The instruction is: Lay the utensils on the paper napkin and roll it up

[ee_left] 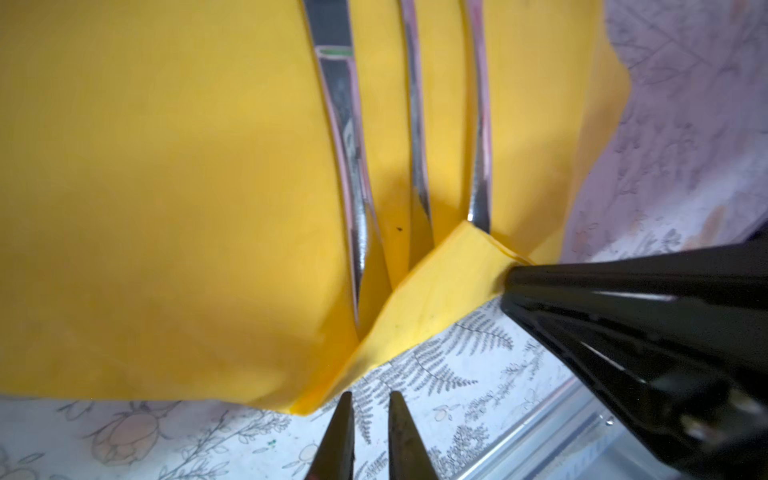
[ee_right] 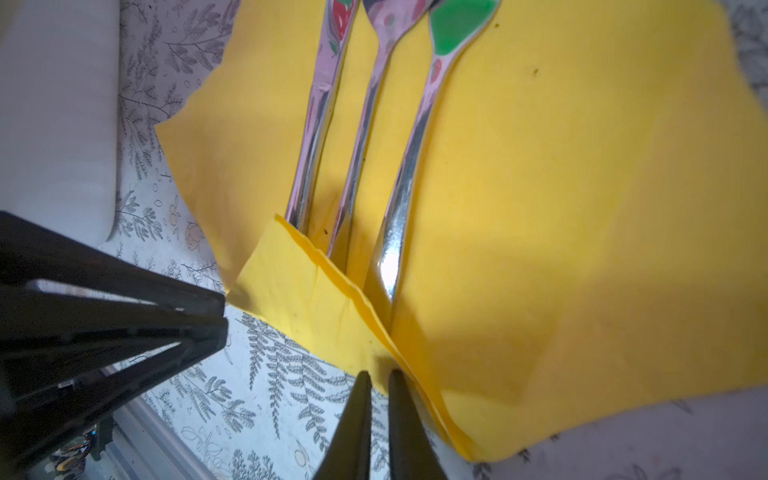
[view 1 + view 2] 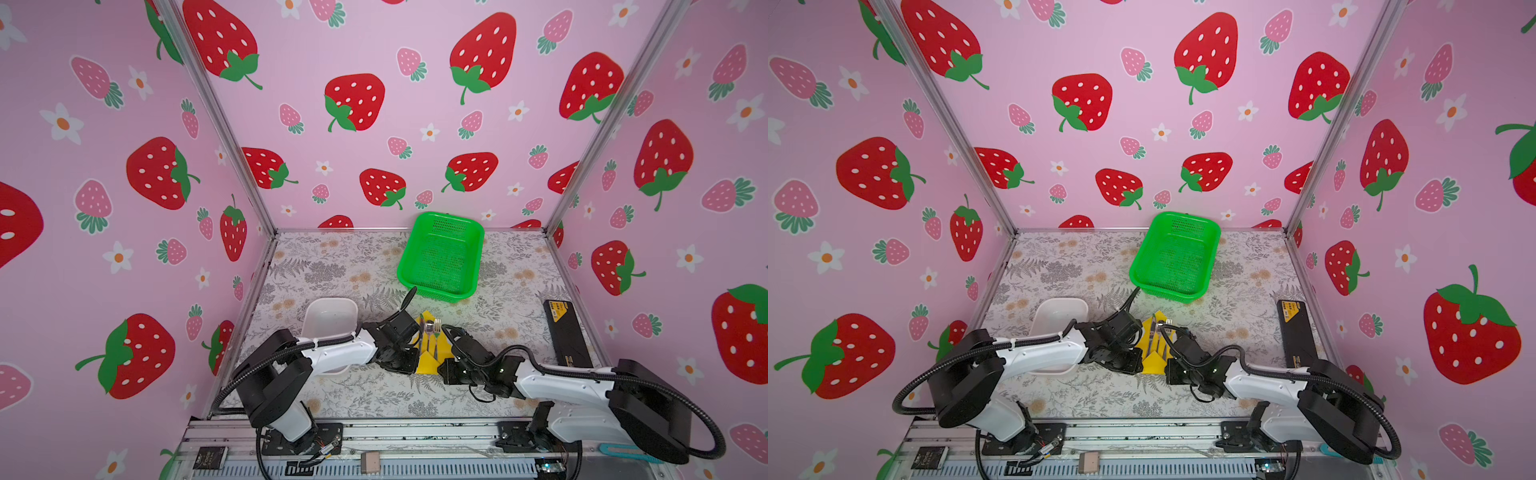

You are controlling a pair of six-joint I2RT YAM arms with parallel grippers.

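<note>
Utensils (image 1: pixel 417 137): ends under paper napkin (image 1: pixel 166 166) | right gripper (image 2: pixel 378 376) pinches it | left gripper (image 1: pixel 370 397) grip unclear

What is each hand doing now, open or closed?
Left hand: nearly closed beside the paper napkin; grip cannot be told.
Right hand: closed, pinching the paper napkin's folded edge.

Three utensils (image 2: pixel 362 137), one napkin (image 2: pixel 582 208), one basket (image 3: pixel 440 293), one tray (image 3: pixel 328 320), one box (image 3: pixel 565 336) (black).
</note>
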